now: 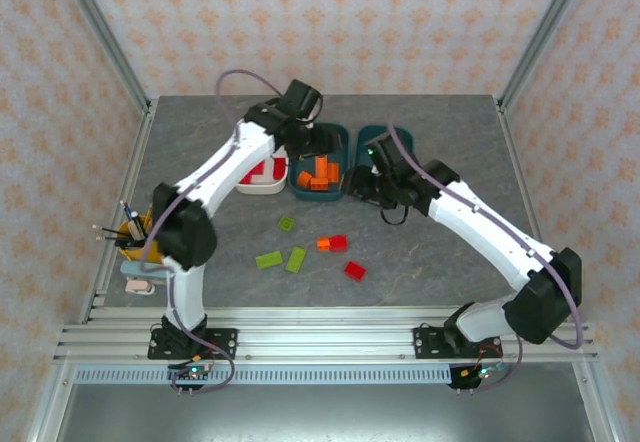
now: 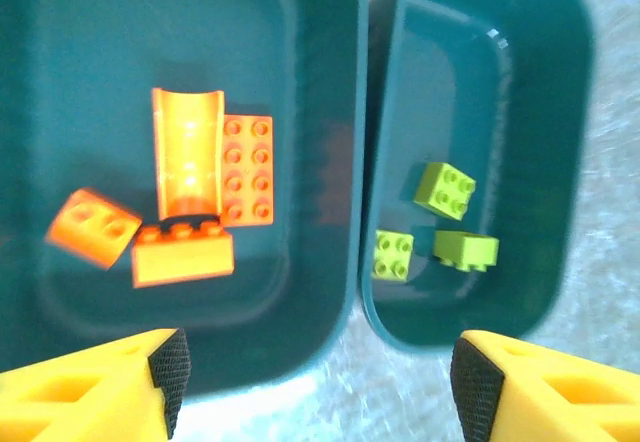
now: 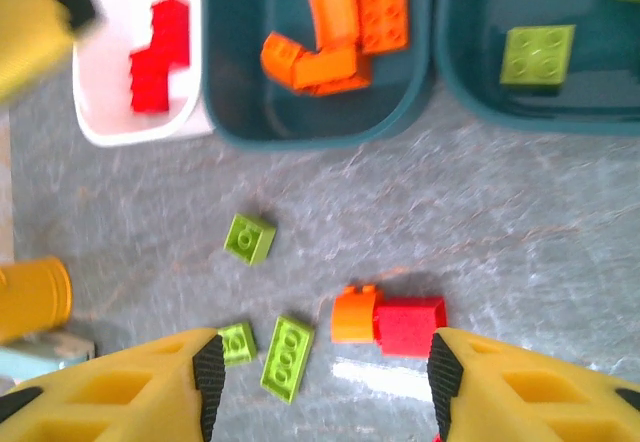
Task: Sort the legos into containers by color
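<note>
The white tub (image 1: 262,190) holds red legos (image 3: 160,54). Orange legos (image 2: 190,192) lie in the middle teal tub (image 2: 100,62), and lime green legos (image 2: 445,190) in the right teal tub (image 2: 520,112). My left gripper (image 2: 318,372) hangs open above the near rims of the two teal tubs, with nothing between its fingers. My right gripper (image 3: 322,377) is open over the table in front of the tubs. Below it lie an orange brick (image 3: 353,314) touching a red brick (image 3: 410,324), and three green bricks (image 3: 249,238), (image 3: 237,342), (image 3: 287,357). Another red brick (image 1: 355,271) lies nearer the front.
A yellow-rimmed cup with pens (image 1: 135,230) stands at the left edge beside the left arm's elbow. The right arm (image 1: 470,217) hides part of the right teal tub (image 1: 372,134). Bare grey table stretches along the front and right.
</note>
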Robot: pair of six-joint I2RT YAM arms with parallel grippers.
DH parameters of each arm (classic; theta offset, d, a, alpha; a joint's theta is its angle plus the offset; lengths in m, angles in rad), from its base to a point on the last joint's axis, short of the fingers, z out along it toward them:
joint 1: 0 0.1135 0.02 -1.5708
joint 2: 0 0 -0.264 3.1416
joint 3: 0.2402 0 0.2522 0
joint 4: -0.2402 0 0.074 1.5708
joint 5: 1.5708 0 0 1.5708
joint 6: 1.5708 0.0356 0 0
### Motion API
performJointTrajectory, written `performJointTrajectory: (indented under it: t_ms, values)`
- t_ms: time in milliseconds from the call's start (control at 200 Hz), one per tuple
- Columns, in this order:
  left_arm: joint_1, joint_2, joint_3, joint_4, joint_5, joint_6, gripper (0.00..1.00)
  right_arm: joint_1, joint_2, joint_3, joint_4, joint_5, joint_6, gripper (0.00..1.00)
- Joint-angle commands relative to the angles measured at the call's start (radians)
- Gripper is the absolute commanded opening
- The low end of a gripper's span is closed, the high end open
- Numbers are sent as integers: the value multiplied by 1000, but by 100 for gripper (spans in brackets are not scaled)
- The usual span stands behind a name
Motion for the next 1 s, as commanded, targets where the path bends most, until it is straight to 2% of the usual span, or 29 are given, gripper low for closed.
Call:
performJointTrajectory:
  t_ms: [0, 125, 240, 400, 540, 681, 996]
  values:
    - [7, -179, -174, -32, -148, -46, 74, 75, 55, 35, -53, 84, -15, 56]
    - [6, -409, -439, -8, -216, -86, 74, 147, 160, 37, -51, 95, 115, 54]
    - [0, -624, -679, 33, -215, -113, 74, 215, 300, 102, -112, 118, 216, 54]
    - [-13, -889, -885, -32, -245, -146, 75, 311, 471, 232, -205, 153, 332, 57]
    - [-15, -1083, -959, -110, -253, -158, 76, 349, 549, 253, -182, 138, 421, 61]
    - [-15, -1202, -979, -178, -239, -157, 77, 349, 593, 250, -138, 131, 509, 62]
    - [-14, -1290, -989, -243, -198, -152, 77, 351, 679, 302, -113, 134, 588, 62]
